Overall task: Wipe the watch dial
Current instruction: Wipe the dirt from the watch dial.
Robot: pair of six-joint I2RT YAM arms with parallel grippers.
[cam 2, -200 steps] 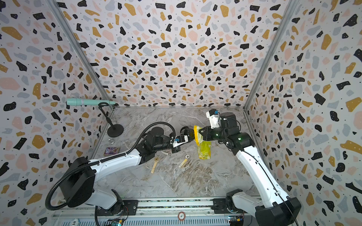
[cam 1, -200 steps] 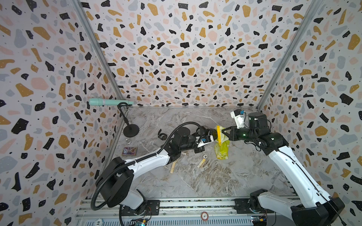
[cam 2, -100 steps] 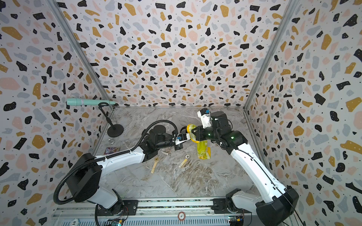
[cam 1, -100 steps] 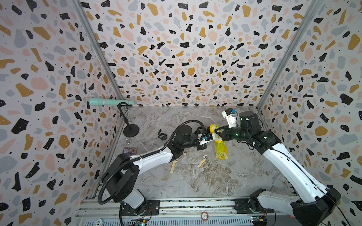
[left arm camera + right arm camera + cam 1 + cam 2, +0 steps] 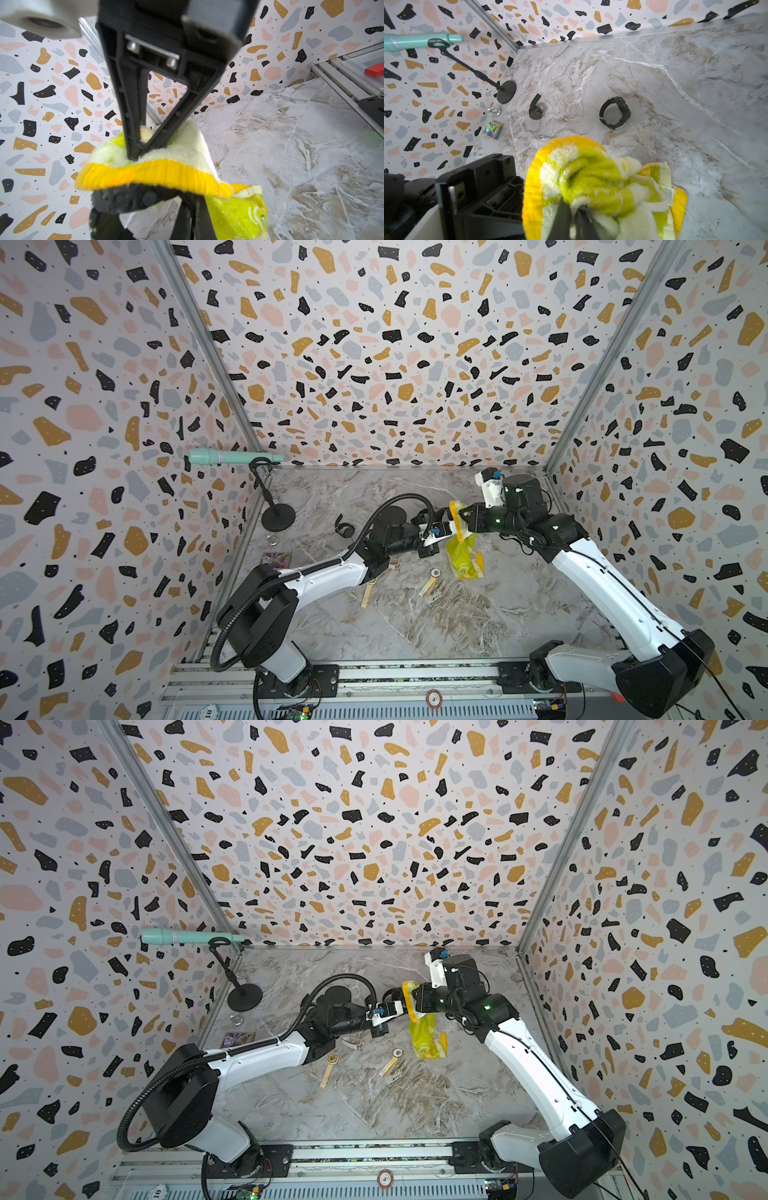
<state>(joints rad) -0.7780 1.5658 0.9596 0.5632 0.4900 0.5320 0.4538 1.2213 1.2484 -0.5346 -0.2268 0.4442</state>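
Finding: the cloth (image 5: 463, 556) is held in the air by the right arm only. The right fingers (image 5: 561, 220) are closed tight on its bunched middle. The left fingers (image 5: 133, 124) are closed tip to tip and grip a black watch by its band, just below the orange hem. One watch is gripped.

Location of the work piece: the black watch is in the left fingers. A gold-strapped watch (image 5: 434, 573) lies flat on the tabletop (image 5: 415, 635), just beside the cloth's hanging end. Two other black watches (image 5: 625, 112) (image 5: 535, 112) lie beyond the cloth, well apart from it.

Risks noted:
- The two grips sit almost against each other, so contact between the arms is judged likely if either is turned carelessly.
- If the arms are drawn apart, the cloth could be pulled off the gripped watch.
- The gold-strapped watch could be dragged by the hanging end.
- An unsecured watch is expected to slide under a wiping stroke.
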